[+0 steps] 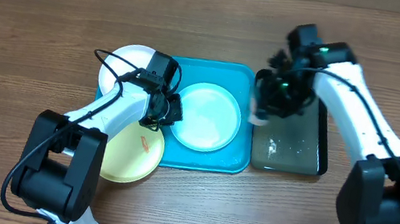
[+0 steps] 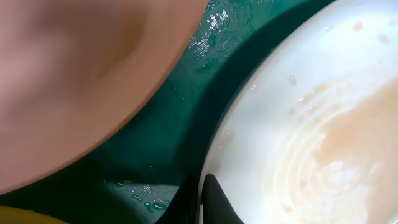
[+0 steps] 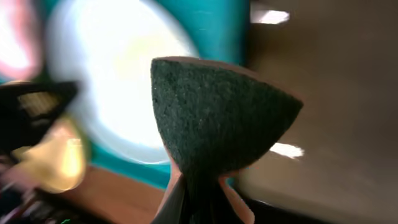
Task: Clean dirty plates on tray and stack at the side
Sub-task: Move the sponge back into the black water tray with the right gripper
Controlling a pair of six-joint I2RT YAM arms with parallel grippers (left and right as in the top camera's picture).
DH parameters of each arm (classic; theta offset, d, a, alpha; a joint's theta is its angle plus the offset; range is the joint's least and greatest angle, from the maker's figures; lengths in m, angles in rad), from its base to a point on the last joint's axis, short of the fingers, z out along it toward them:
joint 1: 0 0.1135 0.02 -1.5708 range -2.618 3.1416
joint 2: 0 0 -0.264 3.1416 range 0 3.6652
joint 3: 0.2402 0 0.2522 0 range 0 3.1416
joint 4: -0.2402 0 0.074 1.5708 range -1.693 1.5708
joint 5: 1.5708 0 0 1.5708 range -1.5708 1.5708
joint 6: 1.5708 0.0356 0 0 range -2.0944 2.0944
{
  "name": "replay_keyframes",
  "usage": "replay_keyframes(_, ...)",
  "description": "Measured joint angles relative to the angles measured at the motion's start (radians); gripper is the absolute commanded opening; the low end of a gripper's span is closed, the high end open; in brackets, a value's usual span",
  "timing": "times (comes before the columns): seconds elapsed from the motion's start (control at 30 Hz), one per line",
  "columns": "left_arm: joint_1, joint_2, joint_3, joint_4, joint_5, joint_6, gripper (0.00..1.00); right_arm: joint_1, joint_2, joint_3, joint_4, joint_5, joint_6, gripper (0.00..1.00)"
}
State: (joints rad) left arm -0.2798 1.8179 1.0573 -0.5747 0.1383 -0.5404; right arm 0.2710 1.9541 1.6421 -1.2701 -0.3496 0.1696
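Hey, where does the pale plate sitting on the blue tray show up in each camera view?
Overhead: the pale cyan plate lies mid-frame on the teal tray.
Left wrist: it fills the right side, with the left claw pinching its rim at the bottom edge.
Right wrist: a blurred bright disc, upper left, behind the sponge.
Shared landmark: the teal tray around it.
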Motion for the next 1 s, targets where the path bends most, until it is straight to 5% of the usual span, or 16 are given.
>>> replay_keyframes(0.2, 0.000, 0.000, 0.000, 0.005, 0.000, 0.000, 0.05, -0.060, -0.001, -0.047, -0.026, 0.218, -0.010, 0.04)
replay_keyframes(0.53, 0.000, 0.000, 0.000, 0.011, 0.000, 0.017, 0.11, -0.060, -0.002, -0.307, 0.201, 0.400, -0.016, 0.04)
replay_keyframes(0.6, 0.000, 0.000, 0.000, 0.011, -0.001, 0.026, 0.20, -0.060, -0.002, -0.326, 0.215, 0.410, -0.018, 0.41)
replay_keyframes(0.7, 0.000, 0.000, 0.000, 0.011, -0.002, 0.033, 0.30, -0.060, -0.002, -0.315, 0.189, 0.413, -0.016, 0.68)
replay_keyframes(1.0, 0.000, 0.000, 0.000, 0.011, -0.001, 0.035, 0.31, -0.106, -0.003, -0.018, -0.005, 0.398, -0.016, 0.74)
